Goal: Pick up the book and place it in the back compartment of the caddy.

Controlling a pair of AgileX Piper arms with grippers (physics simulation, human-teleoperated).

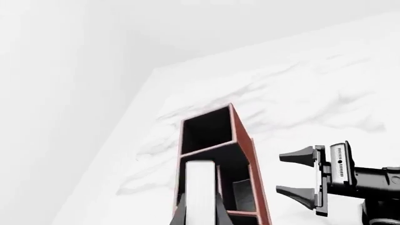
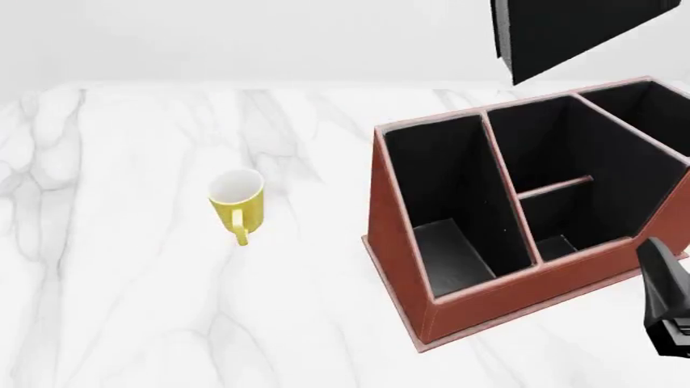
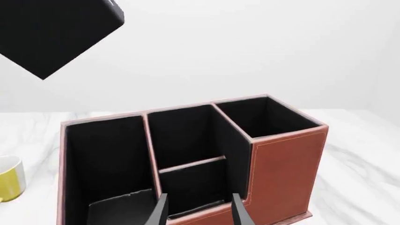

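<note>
The book point(image 2: 571, 32) is black with white page edges point(image 1: 201, 190). It hangs high in the air over the caddy point(image 2: 474, 307), a reddish-brown box with black cells. My left gripper point(image 1: 200, 218) is shut on the book; only its fingertips show, in the left wrist view. The book also shows in the right wrist view point(image 3: 56, 33), well above the caddy point(image 3: 287, 168). The back compartment point(image 2: 558, 234) is the cell behind the small one by the low near wall, also in the right wrist view point(image 3: 187, 185), and is empty. My right gripper point(image 3: 198, 212) is open and empty beside the caddy's near wall point(image 1: 291, 174).
A yellow mug point(image 2: 235, 202) stands on the white marble table point(image 2: 129, 283) left of the caddy; its edge shows in the right wrist view point(image 3: 9, 180). Part of the right arm point(image 2: 668, 307) is at the front view's lower right.
</note>
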